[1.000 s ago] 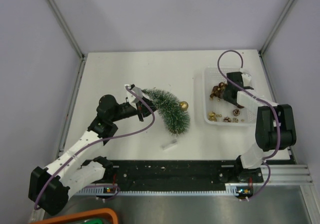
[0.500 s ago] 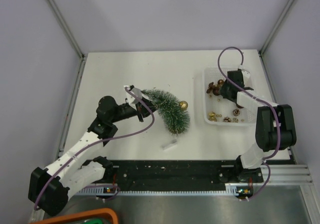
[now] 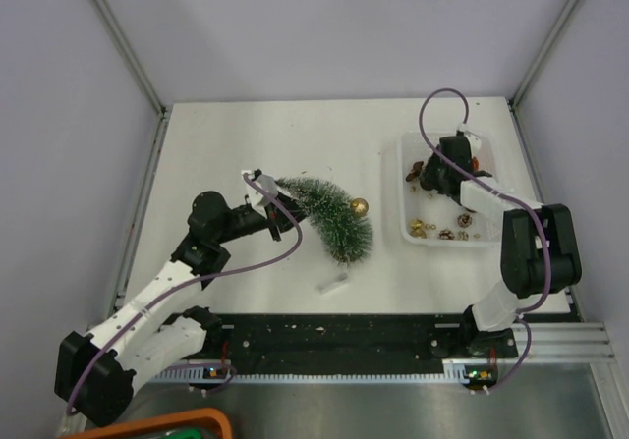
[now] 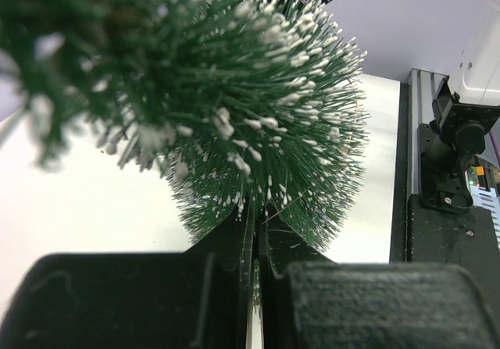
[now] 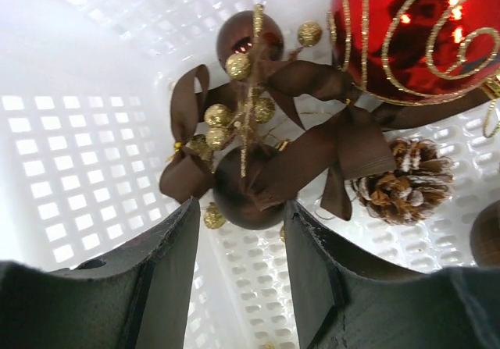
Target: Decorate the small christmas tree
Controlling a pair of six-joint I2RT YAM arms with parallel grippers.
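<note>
The small christmas tree point(image 3: 332, 211) lies bent in an arc on the white table, its dark green bristles tipped with white. My left gripper point(image 3: 285, 211) is shut on the tree near its thin end; in the left wrist view the bristles point(image 4: 258, 115) fan out just past the closed fingers point(image 4: 234, 243). A gold bauble point(image 3: 360, 206) sits against the tree's right side. My right gripper point(image 3: 425, 171) is inside the white basket point(image 3: 404, 203), part open over a brown bauble ornament point(image 5: 246, 193) with brown ribbon and gold beads.
Also in the basket point(image 5: 70, 154) lie a red bauble point(image 5: 414, 29) with gold swirls, a pine cone point(image 5: 402, 181) and small gold pieces point(image 3: 417, 228). A small white scrap point(image 3: 332, 284) lies on the table below the tree. An orange rim point(image 3: 167, 421) shows at the bottom left.
My right gripper has moved up and left inside the basket. The left arm has stayed still and the tree with it.
</note>
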